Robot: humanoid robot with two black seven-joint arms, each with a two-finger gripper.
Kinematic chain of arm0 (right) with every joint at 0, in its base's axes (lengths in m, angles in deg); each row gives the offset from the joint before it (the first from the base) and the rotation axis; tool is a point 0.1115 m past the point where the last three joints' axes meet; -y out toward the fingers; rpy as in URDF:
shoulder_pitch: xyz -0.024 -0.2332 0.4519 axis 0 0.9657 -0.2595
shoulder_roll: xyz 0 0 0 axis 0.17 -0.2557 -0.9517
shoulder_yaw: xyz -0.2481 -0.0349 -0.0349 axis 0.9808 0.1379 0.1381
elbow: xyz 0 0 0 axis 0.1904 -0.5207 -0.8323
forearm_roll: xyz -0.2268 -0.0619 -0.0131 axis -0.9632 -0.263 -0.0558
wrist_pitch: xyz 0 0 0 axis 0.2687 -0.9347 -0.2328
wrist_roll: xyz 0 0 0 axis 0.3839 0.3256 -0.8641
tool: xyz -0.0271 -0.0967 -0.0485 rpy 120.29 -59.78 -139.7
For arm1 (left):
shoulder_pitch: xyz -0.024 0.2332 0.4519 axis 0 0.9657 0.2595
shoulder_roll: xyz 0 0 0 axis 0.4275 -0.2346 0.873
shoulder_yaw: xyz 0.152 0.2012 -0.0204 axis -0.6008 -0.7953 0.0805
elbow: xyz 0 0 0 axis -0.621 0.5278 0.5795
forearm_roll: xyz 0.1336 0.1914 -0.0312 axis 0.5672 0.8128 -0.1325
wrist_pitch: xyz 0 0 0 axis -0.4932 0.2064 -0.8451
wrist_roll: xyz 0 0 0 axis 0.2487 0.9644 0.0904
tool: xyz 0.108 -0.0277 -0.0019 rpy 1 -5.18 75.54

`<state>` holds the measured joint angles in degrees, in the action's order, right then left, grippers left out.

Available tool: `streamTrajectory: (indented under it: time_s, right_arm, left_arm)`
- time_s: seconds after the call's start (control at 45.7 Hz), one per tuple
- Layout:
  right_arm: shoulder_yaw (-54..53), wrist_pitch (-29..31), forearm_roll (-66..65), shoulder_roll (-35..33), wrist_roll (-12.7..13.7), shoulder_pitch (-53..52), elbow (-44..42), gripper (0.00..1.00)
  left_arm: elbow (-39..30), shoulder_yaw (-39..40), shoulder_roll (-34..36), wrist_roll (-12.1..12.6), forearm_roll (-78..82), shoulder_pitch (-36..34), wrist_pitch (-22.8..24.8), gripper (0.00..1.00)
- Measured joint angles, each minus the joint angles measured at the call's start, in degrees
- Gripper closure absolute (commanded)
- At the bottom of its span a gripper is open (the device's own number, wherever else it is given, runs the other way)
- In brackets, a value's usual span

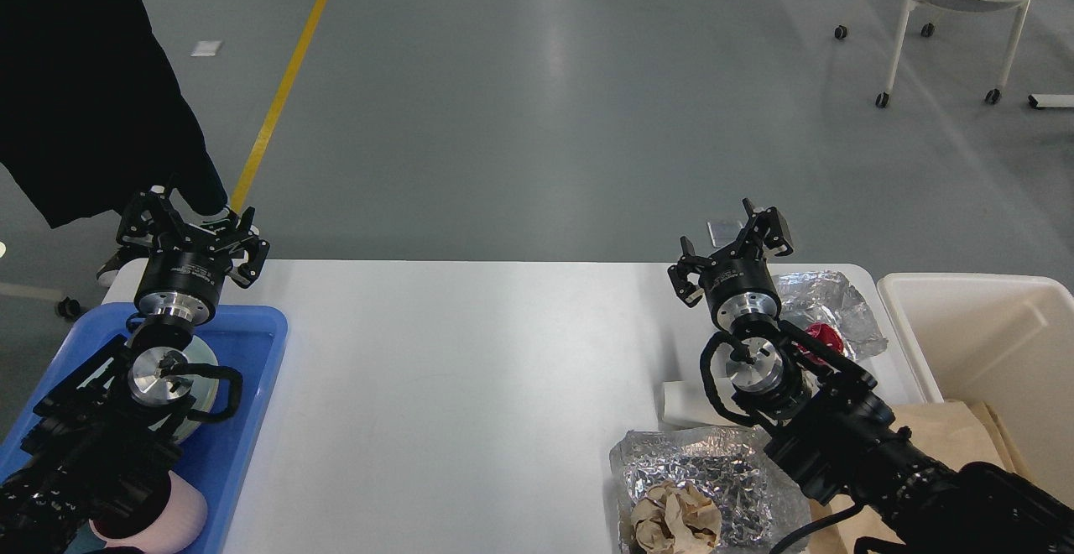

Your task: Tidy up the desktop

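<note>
The white desktop [453, 386] fills the lower middle of the head view. My left gripper [191, 231] is open and empty, raised over the far left corner above a blue tray [252, 369]. My right gripper [732, 252] is open and empty, above the far right part of the desktop. A crumpled foil sheet [826, 298] with a red object [824, 339] lies just right of it. Another foil sheet [705, 470] holding crumpled brown paper [675, 516] lies at the front right. A white paper cup [681, 403] lies between them.
The blue tray holds a whitish round dish [205, 361] under my left arm and a pink cup [180, 516]. A cream-white bin [982, 344] stands at the right edge with brown paper [948, 432] at its near side. A dark-clothed person [84, 84] stands far left; a chair [965, 0] far right.
</note>
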<state>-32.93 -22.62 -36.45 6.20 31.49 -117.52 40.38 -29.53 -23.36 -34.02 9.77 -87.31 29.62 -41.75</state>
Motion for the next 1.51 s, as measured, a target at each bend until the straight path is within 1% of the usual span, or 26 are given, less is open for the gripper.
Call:
streamTrajectory:
  time_s: [0.153,0.262,0.372,0.547,0.722,1.028,1.159,1.509]
  right_arm:
    - [0.12,0.41,0.05,0.0,0.55,-0.25,0.6,0.0]
    - [0.46,2.28,0.06,-0.87,0.69,-0.84,1.84,0.0]
    - [0.17,5.0,-0.01,-4.59,0.71,-1.14,2.88,0.0]
    - [-1.21,11.4,0.06,-11.7,0.48,-1.64,3.57,0.0]
    - [-5.2,14.32,0.14,-13.78,0.4,-1.16,2.89,0.0]
    - [-8.15,13.94,0.06,-14.67,-0.01,-0.37,2.41,0.0]
    - [-9.42,13.93,0.06,-15.93,-0.02,1.86,2.38,0.0]
    - [-8.82,14.22,-0.24,-17.77,-0.02,3.82,1.52,0.0]
  left_arm:
    - [0.0,0.0,0.0,0.0,0.0,0.0,0.0,0.03]
    - [0.0,0.0,0.0,0.0,0.0,0.0,0.0,0.03]
    - [0.0,0.0,0.0,0.0,0.0,0.0,0.0,0.03]
    - [0.0,0.0,0.0,0.0,0.0,0.0,0.0,0.03]
    - [0.0,0.0,0.0,0.0,0.0,0.0,0.0,0.03]
    - [0.0,0.0,0.0,0.0,0.0,0.0,0.0,0.03]
    - [0.0,0.0,0.0,0.0,0.0,0.0,0.0,0.03]
    - [0.0,0.0,0.0,0.0,0.0,0.0,0.0,0.03]
